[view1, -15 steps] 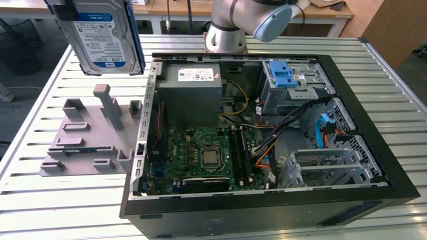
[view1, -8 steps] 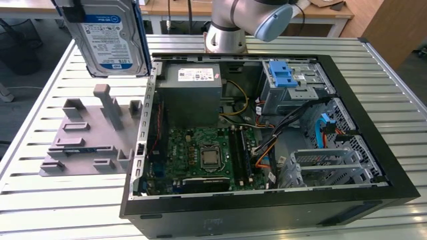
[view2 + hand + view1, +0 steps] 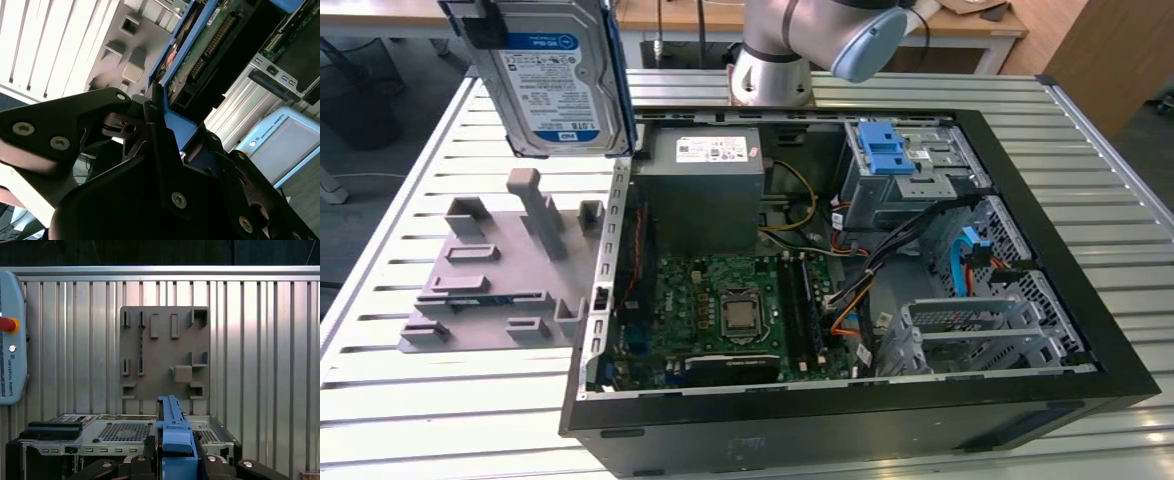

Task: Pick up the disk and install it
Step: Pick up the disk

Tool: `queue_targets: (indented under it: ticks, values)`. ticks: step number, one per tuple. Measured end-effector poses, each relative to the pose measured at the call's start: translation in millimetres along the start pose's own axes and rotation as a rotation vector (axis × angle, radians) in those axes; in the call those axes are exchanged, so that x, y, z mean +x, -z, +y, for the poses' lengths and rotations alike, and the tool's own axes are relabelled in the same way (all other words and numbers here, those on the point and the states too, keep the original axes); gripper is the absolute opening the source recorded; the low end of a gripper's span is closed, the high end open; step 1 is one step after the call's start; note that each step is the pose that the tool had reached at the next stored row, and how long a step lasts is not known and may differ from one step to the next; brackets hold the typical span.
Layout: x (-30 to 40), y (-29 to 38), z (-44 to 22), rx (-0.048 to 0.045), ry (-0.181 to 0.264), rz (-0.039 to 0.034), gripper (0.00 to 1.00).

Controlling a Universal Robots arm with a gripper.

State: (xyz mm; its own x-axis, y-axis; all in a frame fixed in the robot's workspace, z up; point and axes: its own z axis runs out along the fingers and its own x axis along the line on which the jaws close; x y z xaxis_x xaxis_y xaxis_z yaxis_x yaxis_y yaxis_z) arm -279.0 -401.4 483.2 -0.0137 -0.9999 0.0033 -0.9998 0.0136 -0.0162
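The disk (image 3: 560, 80), a silver hard drive with a white-and-blue label in a blue bracket, hangs upright in the air at the exterior view's upper left, above the grey holder block (image 3: 494, 270). My gripper (image 3: 487, 28) is shut on its top edge. In the second wrist view the black fingers (image 3: 152, 135) clamp the blue bracket (image 3: 175, 125), and the disk's circuit side (image 3: 200, 55) runs away from them. In the first wrist view the disk shows edge-on as a blue strip (image 3: 172, 430) between the gripper (image 3: 175, 460) fingers, with the holder block (image 3: 165, 352) beyond it.
An open computer case (image 3: 1067, 250) lies on the slatted metal table (image 3: 427, 400), on the exterior view's right of the holder block. Inside are a motherboard (image 3: 734, 310), a power supply (image 3: 707, 180) and a grey drive cage with a blue latch (image 3: 901, 160). A teach pendant (image 3: 10, 340) lies on the table.
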Motion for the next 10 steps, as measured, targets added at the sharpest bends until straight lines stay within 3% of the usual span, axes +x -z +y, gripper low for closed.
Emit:
queue_targets:
  ticks: [10]
  values:
    - [5.4,-0.3,-17.1,-0.0001,0.000,0.0000,0.36]
